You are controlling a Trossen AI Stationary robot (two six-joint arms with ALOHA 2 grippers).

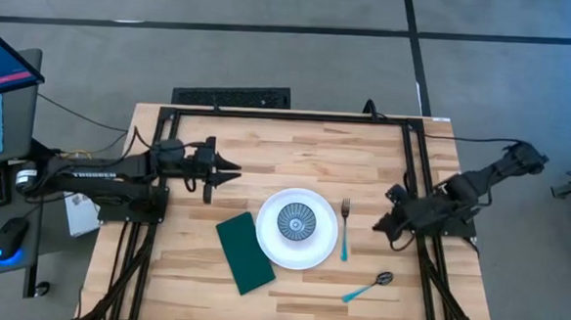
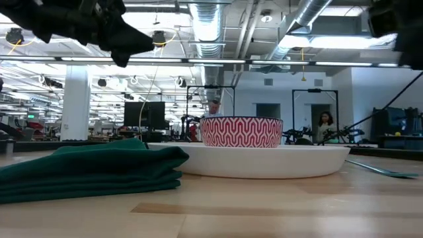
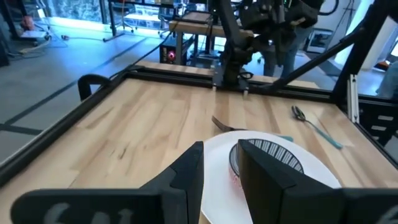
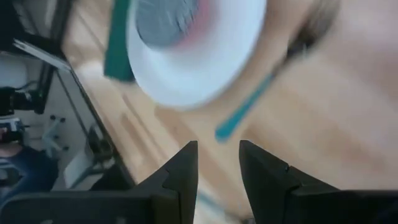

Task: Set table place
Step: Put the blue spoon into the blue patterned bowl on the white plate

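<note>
A large round white plate [image 1: 300, 251] lies on the wooden tabletop [image 1: 296, 151]. A small bowl [image 1: 297, 221] stands on it, with a blue-grey ray pattern inside and a red-and-white pattern outside [image 2: 241, 132]. A folded dark green napkin [image 1: 244, 252] lies flat left of the plate. A blue-handled fork [image 1: 345, 228] lies right of the plate. A blue-handled spoon [image 1: 369, 288] lies nearer the front. My left gripper [image 1: 236, 170] hovers far-left of the plate, slightly open and empty [image 3: 221, 146]. My right gripper [image 1: 380, 227] hovers right of the fork, slightly open and empty [image 4: 217, 144].
Black frame rails [image 1: 288, 116] run along the table's far, left and right edges. A monitor, keyboard and mouse [image 1: 7, 239] sit off the table's left side. Bare wood lies along the far half of the table. People stand in the room behind [image 2: 325, 122].
</note>
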